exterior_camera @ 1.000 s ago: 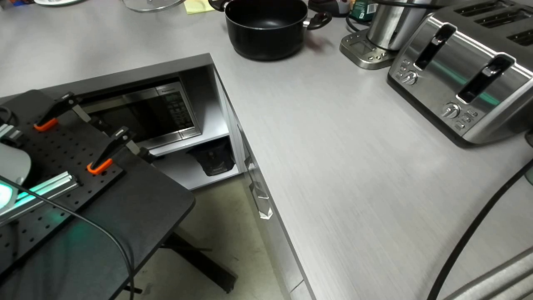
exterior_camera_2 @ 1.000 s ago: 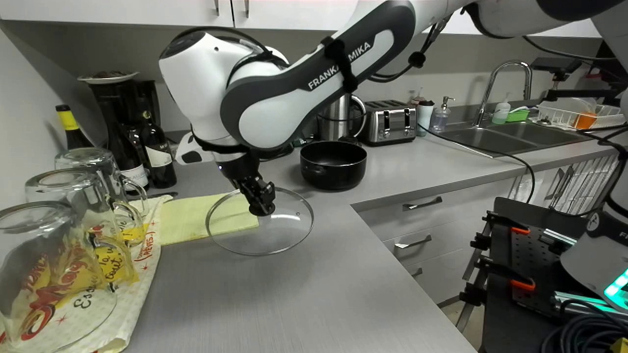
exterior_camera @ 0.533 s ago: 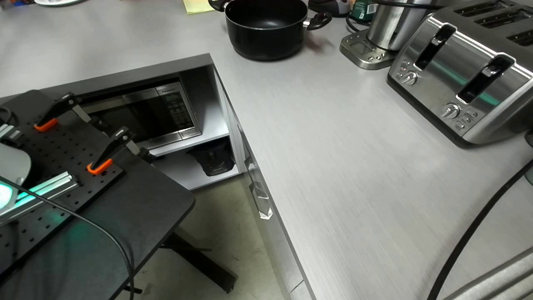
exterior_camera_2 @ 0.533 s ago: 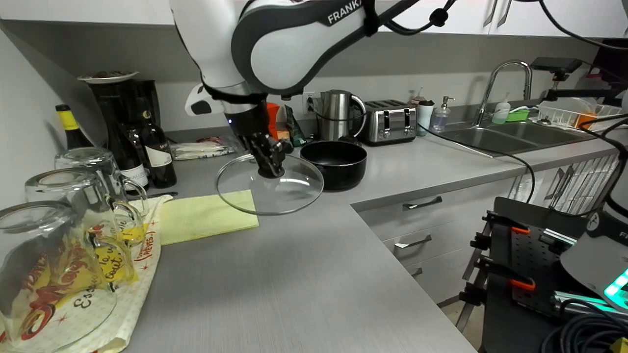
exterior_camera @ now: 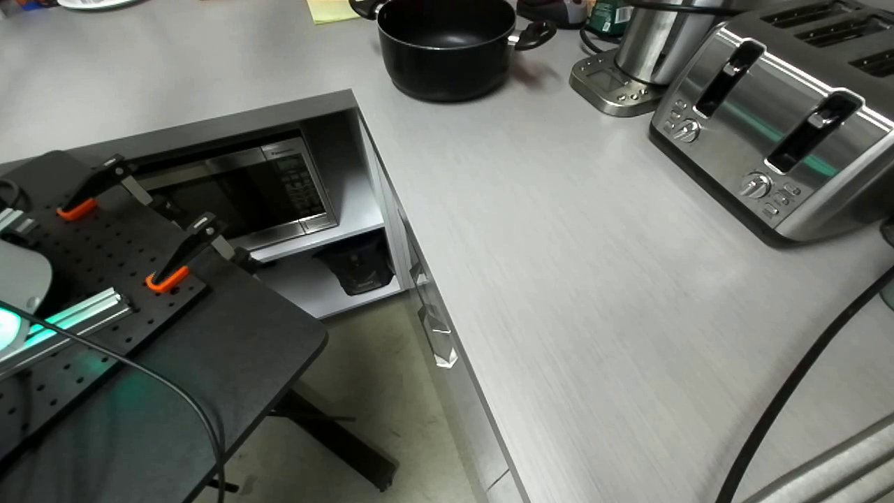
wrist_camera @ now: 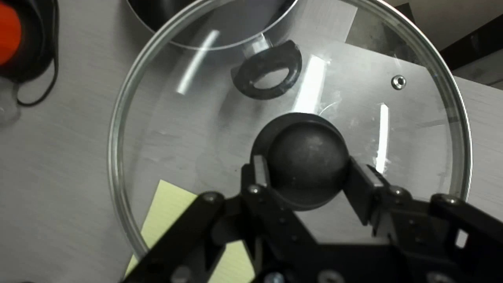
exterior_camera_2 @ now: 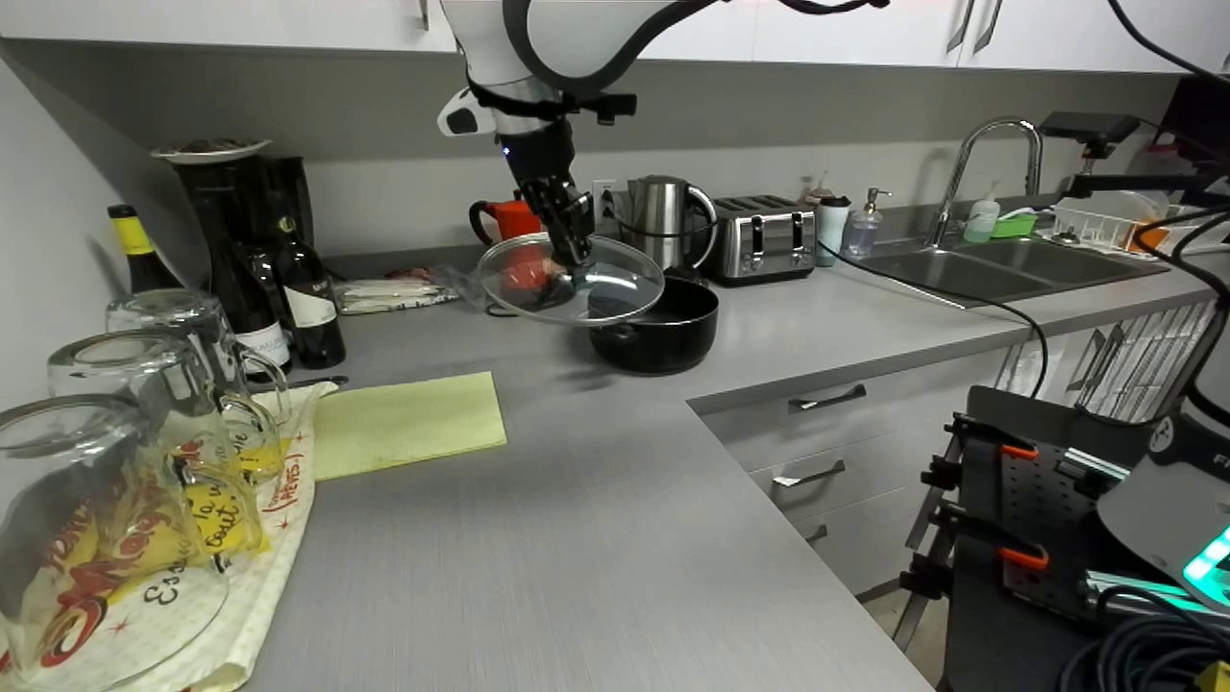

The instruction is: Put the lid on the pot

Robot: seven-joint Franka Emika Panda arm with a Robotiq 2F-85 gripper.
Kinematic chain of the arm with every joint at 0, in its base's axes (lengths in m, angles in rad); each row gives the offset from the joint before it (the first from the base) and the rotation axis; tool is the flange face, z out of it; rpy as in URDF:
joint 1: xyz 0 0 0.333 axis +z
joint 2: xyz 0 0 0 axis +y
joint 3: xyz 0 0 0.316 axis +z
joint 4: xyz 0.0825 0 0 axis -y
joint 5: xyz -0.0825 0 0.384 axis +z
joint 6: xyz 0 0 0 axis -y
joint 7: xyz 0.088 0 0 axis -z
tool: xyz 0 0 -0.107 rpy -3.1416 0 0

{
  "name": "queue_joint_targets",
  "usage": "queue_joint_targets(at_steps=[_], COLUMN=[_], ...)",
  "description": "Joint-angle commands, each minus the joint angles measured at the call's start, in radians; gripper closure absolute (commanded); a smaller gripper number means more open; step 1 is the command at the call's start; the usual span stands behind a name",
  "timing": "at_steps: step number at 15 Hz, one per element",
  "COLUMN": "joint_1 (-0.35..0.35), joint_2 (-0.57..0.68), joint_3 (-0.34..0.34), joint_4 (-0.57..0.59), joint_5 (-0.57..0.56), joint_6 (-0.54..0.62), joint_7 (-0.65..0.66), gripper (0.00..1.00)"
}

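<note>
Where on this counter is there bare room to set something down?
Two patches: the counter between the toaster and the edge above the drawers; and, in an exterior view, the stretch before the yellow cloth, between the towel under the glass mugs and the counter's edge. It's crowded around the pot, kettle and toaster, with the lid held nearby.

White glare streaks the lid (wrist_camera: 306, 151) (3 bright bars, wrist view)
</note>
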Motion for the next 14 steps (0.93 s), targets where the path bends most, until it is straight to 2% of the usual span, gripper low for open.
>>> queue_joint_targets(at_steps=[1, 8, 14], joint_1=[-0.063, -0.189, -0.249], joint_2=[-0.032, 0.0, 0.066], joint_3=[-0.011, -0.046, -0.085], joint_4=[0.015, 0.067, 0.155], joint_5=[0.061, 0.18, 0.214], joint_6=[-0.045, -0.068, -0.096], joint_7=[-0.034, -0.023, 0.006], gripper=[0.75, 0.75, 0.75])
